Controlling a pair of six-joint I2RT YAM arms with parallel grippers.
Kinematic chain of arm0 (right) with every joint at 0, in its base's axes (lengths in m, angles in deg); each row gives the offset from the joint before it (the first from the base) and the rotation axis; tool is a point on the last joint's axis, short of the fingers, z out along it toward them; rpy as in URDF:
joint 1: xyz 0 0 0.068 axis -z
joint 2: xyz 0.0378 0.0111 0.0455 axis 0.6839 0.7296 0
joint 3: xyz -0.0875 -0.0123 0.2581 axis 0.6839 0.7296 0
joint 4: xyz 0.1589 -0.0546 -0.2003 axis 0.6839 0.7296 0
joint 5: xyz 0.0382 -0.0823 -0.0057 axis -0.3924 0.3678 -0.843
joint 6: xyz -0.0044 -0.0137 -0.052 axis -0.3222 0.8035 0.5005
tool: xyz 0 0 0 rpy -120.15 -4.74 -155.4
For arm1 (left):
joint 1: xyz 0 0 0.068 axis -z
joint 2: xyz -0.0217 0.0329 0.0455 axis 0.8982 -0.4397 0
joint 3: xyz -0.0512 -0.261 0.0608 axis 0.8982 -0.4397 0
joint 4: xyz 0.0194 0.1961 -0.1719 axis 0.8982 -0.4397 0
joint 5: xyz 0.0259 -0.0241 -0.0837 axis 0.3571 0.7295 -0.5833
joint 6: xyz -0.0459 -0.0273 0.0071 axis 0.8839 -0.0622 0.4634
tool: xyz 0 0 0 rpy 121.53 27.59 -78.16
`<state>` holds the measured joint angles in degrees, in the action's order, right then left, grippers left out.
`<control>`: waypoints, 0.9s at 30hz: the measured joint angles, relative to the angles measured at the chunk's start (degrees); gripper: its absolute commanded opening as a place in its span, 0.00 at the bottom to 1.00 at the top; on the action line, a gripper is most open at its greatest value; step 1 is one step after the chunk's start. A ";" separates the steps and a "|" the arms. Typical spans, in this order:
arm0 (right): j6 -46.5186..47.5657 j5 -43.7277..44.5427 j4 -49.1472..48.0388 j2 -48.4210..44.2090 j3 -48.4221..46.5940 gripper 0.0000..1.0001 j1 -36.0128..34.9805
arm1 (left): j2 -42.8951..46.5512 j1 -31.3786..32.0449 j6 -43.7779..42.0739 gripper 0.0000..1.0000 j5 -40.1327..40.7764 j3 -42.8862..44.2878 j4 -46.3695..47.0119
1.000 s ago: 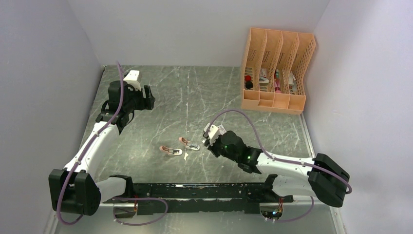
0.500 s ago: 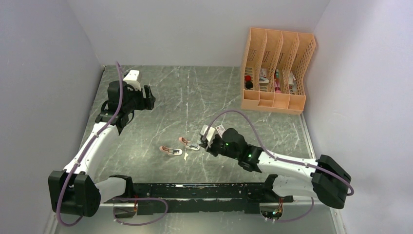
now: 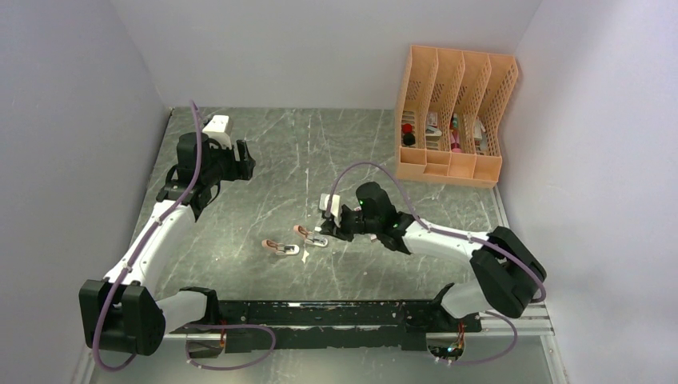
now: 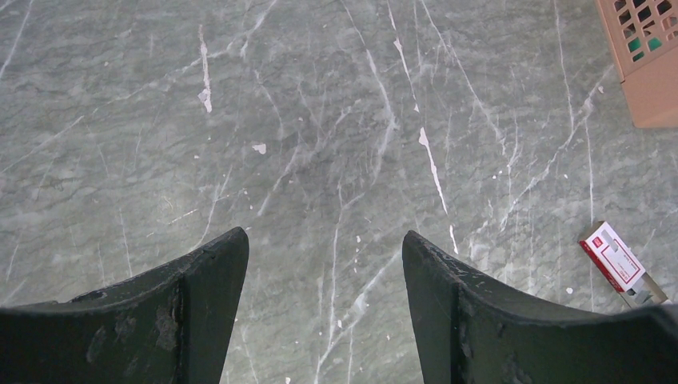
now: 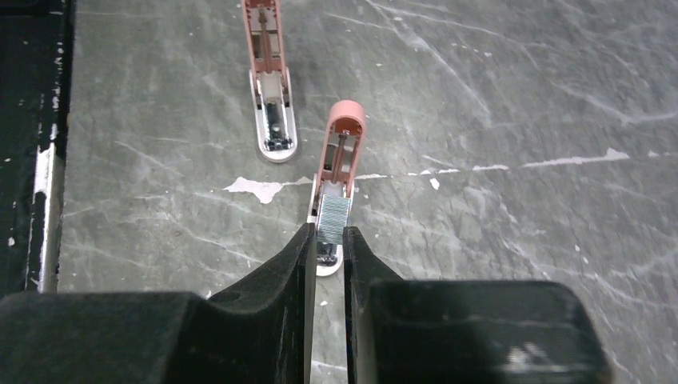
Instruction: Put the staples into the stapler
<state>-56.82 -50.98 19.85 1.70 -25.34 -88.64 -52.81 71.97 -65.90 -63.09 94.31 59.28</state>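
Observation:
Two salmon-pink mini staplers lie open at mid-table, one (image 3: 313,237) (image 5: 341,152) nearer my right gripper, the other (image 3: 280,247) (image 5: 269,88) beyond it. My right gripper (image 3: 329,231) (image 5: 326,234) is shut on a silvery staple strip (image 5: 333,218) and holds it just over the near end of the nearer stapler's open channel. The red-and-white staple box (image 4: 612,256) lies on the table at the right edge of the left wrist view. My left gripper (image 3: 243,165) (image 4: 324,237) is open and empty, far off at the back left.
An orange desk organizer (image 3: 452,116) with small items stands at the back right; its corner shows in the left wrist view (image 4: 644,56). A black rail (image 3: 336,314) runs along the near table edge. Grey walls close in on three sides.
My right gripper has moved left with the staple strip, from beside the staplers to right over the nearer one. The left arm has not moved.

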 measured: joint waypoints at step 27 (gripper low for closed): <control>1.42 -0.90 10.93 6.19 -6.54 0.00 1.18 | -2.51 0.00 -3.82 0.78 1.42 0.00 -0.02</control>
<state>-55.40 -51.88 30.78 7.89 -31.88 -87.46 -55.32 71.97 -69.72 -61.67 94.31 59.25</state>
